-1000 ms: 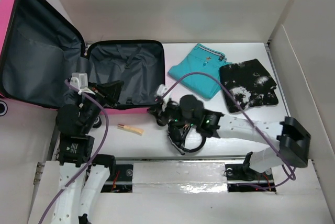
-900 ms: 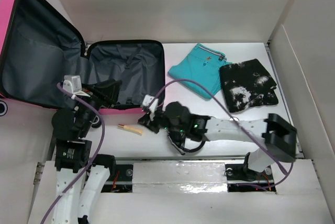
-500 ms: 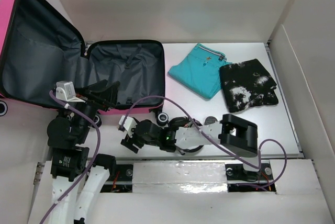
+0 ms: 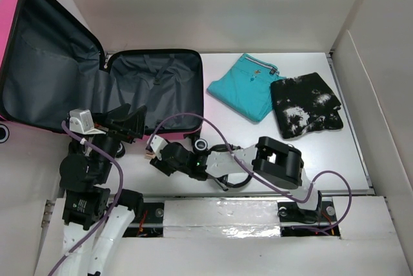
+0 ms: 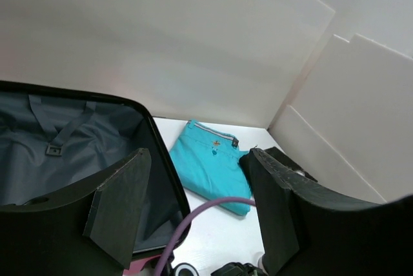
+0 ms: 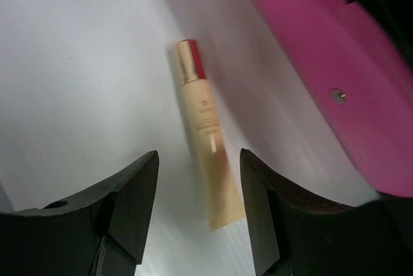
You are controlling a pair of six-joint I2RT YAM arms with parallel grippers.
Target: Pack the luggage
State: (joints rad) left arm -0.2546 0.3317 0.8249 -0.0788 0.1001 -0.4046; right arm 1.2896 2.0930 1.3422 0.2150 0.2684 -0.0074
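The right arm has swung left across the white table [image 4: 348,153], and the right gripper [image 4: 155,151] now sits low just in front of the luggage [image 4: 161,82], while the left gripper [image 4: 130,120] has drawn back a little. The luggage lies open at the back left, with a glossy hot-pink shell, dark grey creased fabric lining, its lid tilted back to the left and its base flat. The right wrist view shows a slim beige tube [image 6: 205,140] with a gold and red cap lying on the table beside the pink shell [image 6: 310,50], between the spread, empty fingers. The left gripper hovers with its fingers also apart, holding nothing. To the right, a folded teal garment [image 4: 242,89] lies beside a black-and-white one [image 4: 304,105].
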